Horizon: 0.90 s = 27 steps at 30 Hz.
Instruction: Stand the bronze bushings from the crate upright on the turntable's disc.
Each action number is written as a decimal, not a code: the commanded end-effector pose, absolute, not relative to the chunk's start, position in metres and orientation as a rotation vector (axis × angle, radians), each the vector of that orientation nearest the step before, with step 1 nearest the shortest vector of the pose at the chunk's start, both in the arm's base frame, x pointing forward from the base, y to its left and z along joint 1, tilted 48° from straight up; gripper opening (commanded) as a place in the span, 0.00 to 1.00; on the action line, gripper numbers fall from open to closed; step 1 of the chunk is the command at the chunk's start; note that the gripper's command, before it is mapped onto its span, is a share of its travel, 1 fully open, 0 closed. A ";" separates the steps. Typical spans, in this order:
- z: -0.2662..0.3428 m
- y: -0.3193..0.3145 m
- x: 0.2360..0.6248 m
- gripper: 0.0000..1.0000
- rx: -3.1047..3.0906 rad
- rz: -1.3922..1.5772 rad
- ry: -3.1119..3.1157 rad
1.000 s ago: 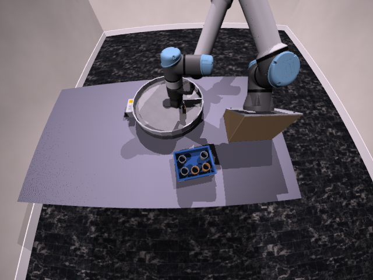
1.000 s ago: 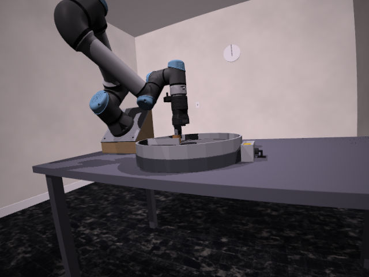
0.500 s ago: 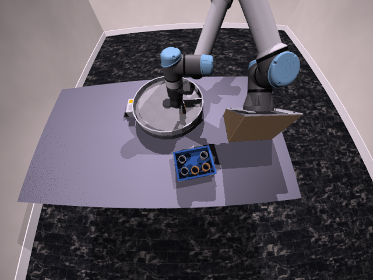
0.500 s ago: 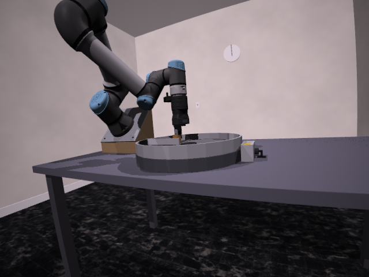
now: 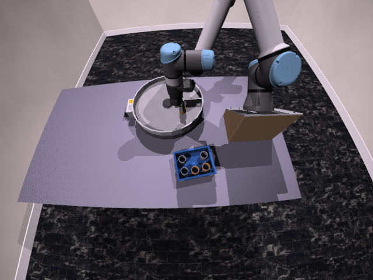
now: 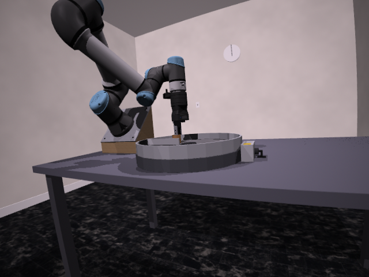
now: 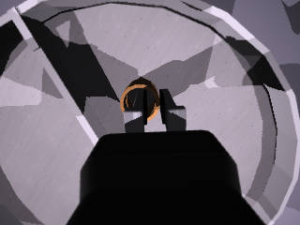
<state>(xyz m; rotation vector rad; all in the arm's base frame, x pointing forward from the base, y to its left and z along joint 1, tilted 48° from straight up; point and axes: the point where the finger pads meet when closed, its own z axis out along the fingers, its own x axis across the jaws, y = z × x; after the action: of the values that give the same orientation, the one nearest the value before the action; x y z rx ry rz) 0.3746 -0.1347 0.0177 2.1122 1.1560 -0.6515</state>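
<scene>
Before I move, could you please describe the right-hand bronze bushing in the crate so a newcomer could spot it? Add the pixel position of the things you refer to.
In the top view, find the big round turntable [image 5: 168,133] [image 6: 190,164] [image 7: 287,112], then the blue crate [image 5: 197,177] below it. The bushing [image 5: 206,170] sits in its lower right corner. Its left neighbour is also bronze, but only this one fills a corner.

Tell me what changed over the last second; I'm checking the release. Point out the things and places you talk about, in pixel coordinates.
The gripper [image 5: 182,104] [image 6: 177,133] [image 7: 153,100] has risen slightly, apparently letting go of the bronze bushing [image 5: 182,112] [image 6: 176,137] [image 7: 124,101], which stayed on the turntable side. The crate [image 5: 197,177] and its five bushings stayed put.
</scene>
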 end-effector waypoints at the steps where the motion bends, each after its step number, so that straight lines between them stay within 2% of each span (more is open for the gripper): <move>1: 0.034 -0.119 0.379 0.38 2.114 -0.650 1.151; 27: 0.038 -0.114 0.379 0.38 2.115 -0.653 1.151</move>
<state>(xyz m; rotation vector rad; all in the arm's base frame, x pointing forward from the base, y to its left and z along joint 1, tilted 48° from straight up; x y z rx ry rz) 0.3770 -0.1146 0.0358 2.1165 1.1540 -0.6603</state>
